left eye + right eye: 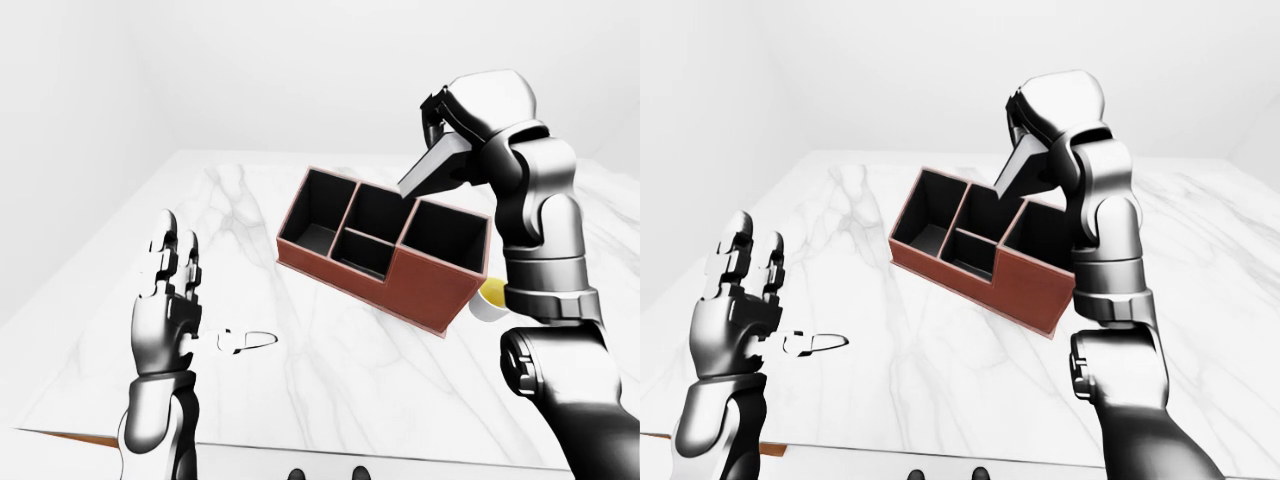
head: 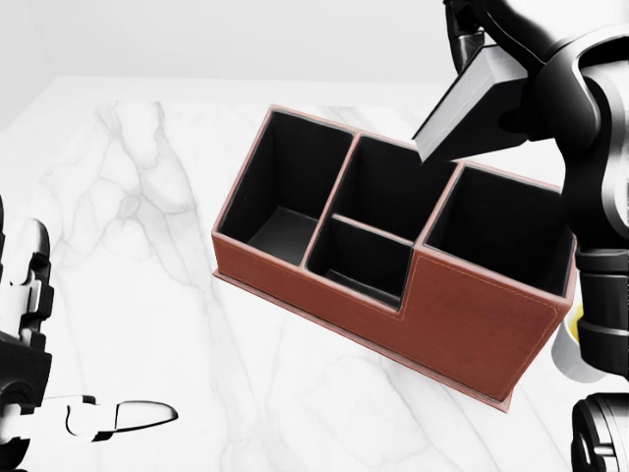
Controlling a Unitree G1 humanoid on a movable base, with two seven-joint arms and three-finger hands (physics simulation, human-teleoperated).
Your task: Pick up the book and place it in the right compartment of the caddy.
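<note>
Three fingers (image 1: pixel 436 112) of the right hand (image 1: pixel 478 110) are clamped on the upper end of the book (image 2: pixel 470 106), which is held in the air, tilted, with its pale page edge turned toward the head view and its lower corner pointing toward 7 o'clock. That lower corner hangs just above the caddy (image 2: pixel 462 324), over the top rim where the middle section meets the right compartment (image 2: pixel 501 228); whether it touches the rim cannot be told. The caddy, a red-brown box with black insides, is set at an angle on the white marbled surface (image 2: pixel 138 197), its long side running from 10 o'clock to 4 o'clock in the head view. A tall left compartment, two smaller middle ones and the large right one are seen. A yellow-and-white object (image 1: pixel 489 299) is partly hidden at 3 o'clock of the caddy. The left hand (image 1: pixel 170 290) is raised well apart from the caddy, at 8 o'clock in the left-eye view, its fingers spread upward and holding nothing.
</note>
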